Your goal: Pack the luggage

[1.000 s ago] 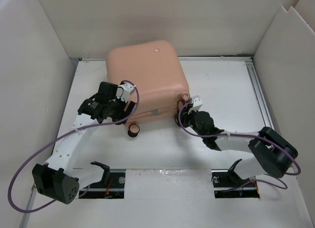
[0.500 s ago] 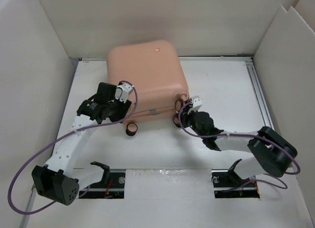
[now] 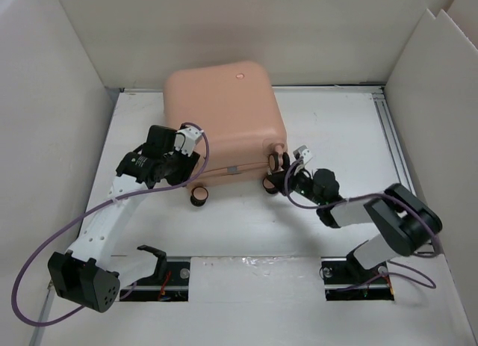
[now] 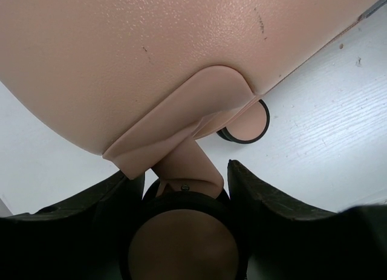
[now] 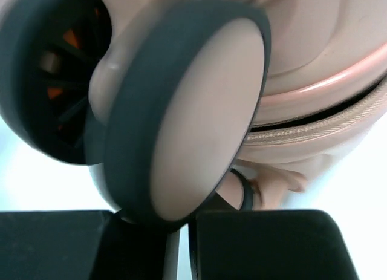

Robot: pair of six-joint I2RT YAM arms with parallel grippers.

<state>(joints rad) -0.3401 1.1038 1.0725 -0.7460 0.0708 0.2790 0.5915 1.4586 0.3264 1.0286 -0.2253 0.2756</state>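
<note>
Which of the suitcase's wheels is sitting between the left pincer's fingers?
The near-left corner wheel, filling the bottom of the left wrist view between both fingers; the other wheel there sits clear, farther along the luggage.

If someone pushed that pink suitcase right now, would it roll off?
It would probably slide rather than roll: the luggage seems to lie flat, with a caster wheel sticking out sideways. Its hard shell looks stiff and smooth, so likely slippery. Low and broad, it should not tip.

Top external looks down from behind the bases, whole table (image 3: 343, 137). Both wrist views sit extremely close on luggage (image 3: 220, 110) casters (image 4: 183, 247), visible overhead too.
</note>
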